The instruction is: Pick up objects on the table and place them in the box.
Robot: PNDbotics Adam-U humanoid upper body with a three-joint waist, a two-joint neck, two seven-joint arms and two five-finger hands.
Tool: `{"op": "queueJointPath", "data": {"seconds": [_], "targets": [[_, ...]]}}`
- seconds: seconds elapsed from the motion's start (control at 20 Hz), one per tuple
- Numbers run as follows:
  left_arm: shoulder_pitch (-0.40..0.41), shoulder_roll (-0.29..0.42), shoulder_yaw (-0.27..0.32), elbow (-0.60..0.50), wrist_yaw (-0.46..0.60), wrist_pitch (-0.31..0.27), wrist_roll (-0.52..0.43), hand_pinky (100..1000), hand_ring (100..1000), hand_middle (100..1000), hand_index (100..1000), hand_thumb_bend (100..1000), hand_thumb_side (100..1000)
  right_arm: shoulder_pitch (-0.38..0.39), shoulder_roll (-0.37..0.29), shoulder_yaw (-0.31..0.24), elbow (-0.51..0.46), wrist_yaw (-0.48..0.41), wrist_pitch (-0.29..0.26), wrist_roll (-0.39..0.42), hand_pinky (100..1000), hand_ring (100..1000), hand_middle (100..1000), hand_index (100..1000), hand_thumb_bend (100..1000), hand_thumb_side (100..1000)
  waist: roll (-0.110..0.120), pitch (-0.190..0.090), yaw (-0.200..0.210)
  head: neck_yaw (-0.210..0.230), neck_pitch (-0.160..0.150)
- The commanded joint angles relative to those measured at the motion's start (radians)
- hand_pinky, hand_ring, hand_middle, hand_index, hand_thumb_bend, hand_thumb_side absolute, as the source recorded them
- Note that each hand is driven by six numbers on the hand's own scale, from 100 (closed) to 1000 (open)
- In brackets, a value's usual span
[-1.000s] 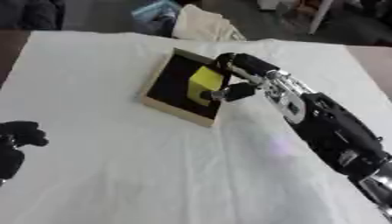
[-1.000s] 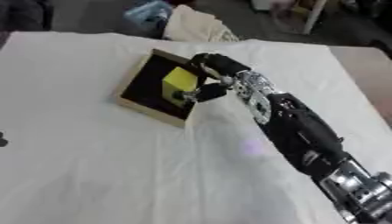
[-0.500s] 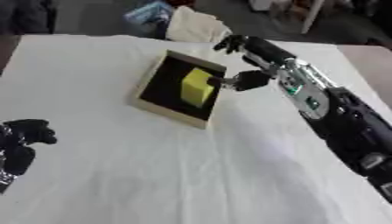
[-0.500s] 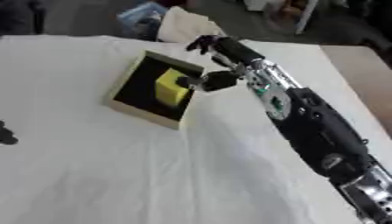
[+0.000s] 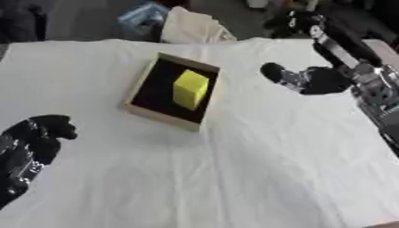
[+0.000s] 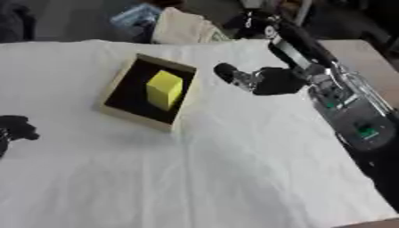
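A yellow block (image 5: 190, 89) lies inside the shallow wooden box (image 5: 139, 111) with a black floor, on the white cloth. My right hand (image 5: 315, 79) hovers to the right of the box, apart from it, fingers spread and holding nothing; its thumb (image 5: 274, 73) points toward the box. At the lower left my left hand (image 5: 33, 139) hovers above the cloth with its fingers open and nothing in it.
A white cloth (image 5: 234, 169) covers the table. Beyond the far edge lie a cream bundle of fabric (image 5: 191, 27) and a blue-and-clear bag (image 5: 143, 17). Bare tabletop (image 6: 355, 51) shows at the right.
My right hand let go of the yellow block, which now lies in the box, and drew back to the right. The whole view has also shifted.
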Motion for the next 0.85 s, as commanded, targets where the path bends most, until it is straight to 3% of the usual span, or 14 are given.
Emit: {"op": "queueJointPath", "data": {"seconds": [0.05, 0.4, 0.6, 0.85], "targets": [[0.000, 0.015, 0.016, -0.012, -0.007, 0.000, 0.014, 860, 690, 644, 781, 484, 684, 0.044, 0.044, -0.038, -0.063, -0.032, 0.003, -0.022, 737, 721, 776, 833, 419, 810, 0.007, -0.013, -0.015, 0.034, 0.000], [0.012, 0.016, 0.020, -0.009, -0.015, 0.000, 0.017, 864, 699, 655, 781, 483, 689, 0.157, 0.195, -0.043, -0.067, -0.036, -0.044, -0.038, 726, 705, 763, 814, 386, 828, 0.009, -0.012, -0.051, 0.065, 0.031], [0.014, 0.016, 0.021, -0.009, -0.017, -0.002, 0.013, 864, 699, 655, 781, 483, 689, 0.169, 0.216, -0.041, -0.067, -0.032, -0.050, -0.037, 726, 705, 763, 814, 386, 828, 0.008, -0.012, -0.052, 0.068, 0.036], [0.025, 0.011, 0.018, -0.004, -0.023, 0.000, 0.002, 872, 717, 683, 783, 482, 697, 0.210, 0.299, -0.040, -0.067, -0.065, -0.036, -0.027, 719, 693, 754, 796, 360, 851, 0.006, -0.017, -0.063, 0.094, 0.087]]}}
